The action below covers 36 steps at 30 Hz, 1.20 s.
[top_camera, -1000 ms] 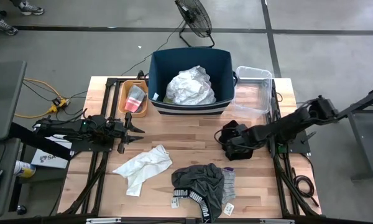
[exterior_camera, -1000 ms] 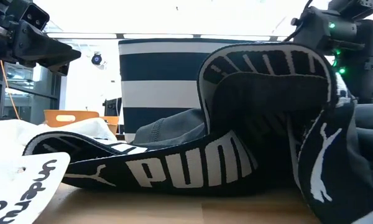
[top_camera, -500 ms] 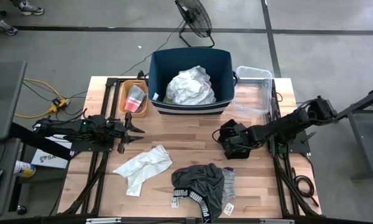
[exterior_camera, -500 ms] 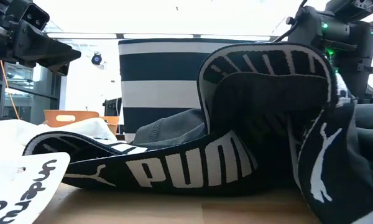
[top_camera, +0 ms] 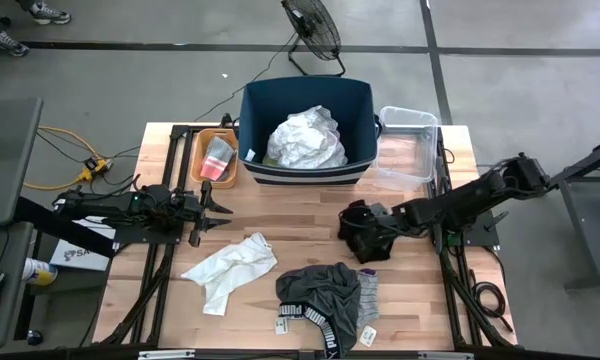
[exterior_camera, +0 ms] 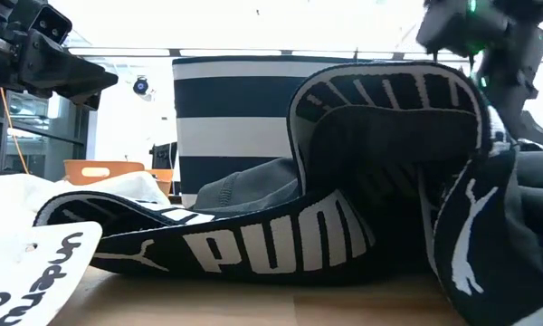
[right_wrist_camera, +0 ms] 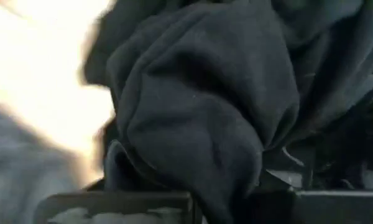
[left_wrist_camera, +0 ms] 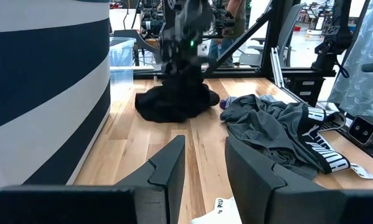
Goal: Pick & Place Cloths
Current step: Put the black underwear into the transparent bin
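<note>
A black cloth (top_camera: 357, 233) lies bunched on the right half of the table, and my right gripper (top_camera: 368, 226) is shut on it; the left wrist view shows the heap (left_wrist_camera: 174, 102) under that arm. A thin white cloth (top_camera: 230, 268) lies spread at the near left. Dark grey shorts (top_camera: 318, 292) with a lettered waistband (exterior_camera: 281, 244) lie near the front edge, with a grey sock (top_camera: 368, 297) beside them. My left gripper (top_camera: 220, 212) waits open and level at the table's left, touching nothing. My right gripper pinches a thick fold of the black cloth (right_wrist_camera: 224, 180) between its two fingers, several layers bunched together. It comes steeply from above, slanting in from the table's right. The cloth's lower part (left_wrist_camera: 171, 112) rests on the table.
The big navy bin (top_camera: 255, 120) stands at the far middle with a white cloth (top_camera: 308, 140) inside. A small orange tray (top_camera: 196, 158) is to its left, a clear plastic box (top_camera: 410, 125) to its right. Bare wood lies between the bin and the cloths.
My right gripper has shut on the black cloth, tipped more steeply down and moved a little up and toward the table's left. The cloth has bunched up and slid leftward with it.
</note>
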{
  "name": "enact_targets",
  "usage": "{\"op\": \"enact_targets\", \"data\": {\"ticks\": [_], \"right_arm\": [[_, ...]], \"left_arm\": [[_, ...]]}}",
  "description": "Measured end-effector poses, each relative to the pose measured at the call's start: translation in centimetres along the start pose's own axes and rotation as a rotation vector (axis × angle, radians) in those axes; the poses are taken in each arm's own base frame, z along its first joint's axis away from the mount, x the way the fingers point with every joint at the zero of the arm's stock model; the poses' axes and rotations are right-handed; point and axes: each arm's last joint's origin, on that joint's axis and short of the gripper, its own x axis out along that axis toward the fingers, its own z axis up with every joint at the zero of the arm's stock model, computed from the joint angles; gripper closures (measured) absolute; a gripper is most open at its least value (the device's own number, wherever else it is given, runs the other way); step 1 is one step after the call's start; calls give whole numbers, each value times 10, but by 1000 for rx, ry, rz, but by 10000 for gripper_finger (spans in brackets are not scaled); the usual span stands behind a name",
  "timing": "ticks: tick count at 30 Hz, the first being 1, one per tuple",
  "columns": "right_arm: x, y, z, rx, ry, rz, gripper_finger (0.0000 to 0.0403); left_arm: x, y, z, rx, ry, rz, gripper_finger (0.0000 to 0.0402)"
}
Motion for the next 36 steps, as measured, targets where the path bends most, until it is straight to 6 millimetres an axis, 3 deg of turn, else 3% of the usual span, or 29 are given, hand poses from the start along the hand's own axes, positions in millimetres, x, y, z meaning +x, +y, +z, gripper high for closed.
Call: {"op": "enact_targets", "data": {"ticks": [6, 14, 26, 36], "right_arm": [[-32, 15, 5, -29, -121, 233, 385], [-94, 26, 10, -85, -329, 326, 386], [-190, 34, 19, -284, -620, 230, 386], [-242, 10, 27, -351, -827, 0, 386]], "left_arm": [[0, 0, 0, 0, 0, 0, 288], [0, 0, 0, 0, 0, 0, 288], [0, 0, 0, 0, 0, 0, 288], [0, 0, 0, 0, 0, 0, 288]]}}
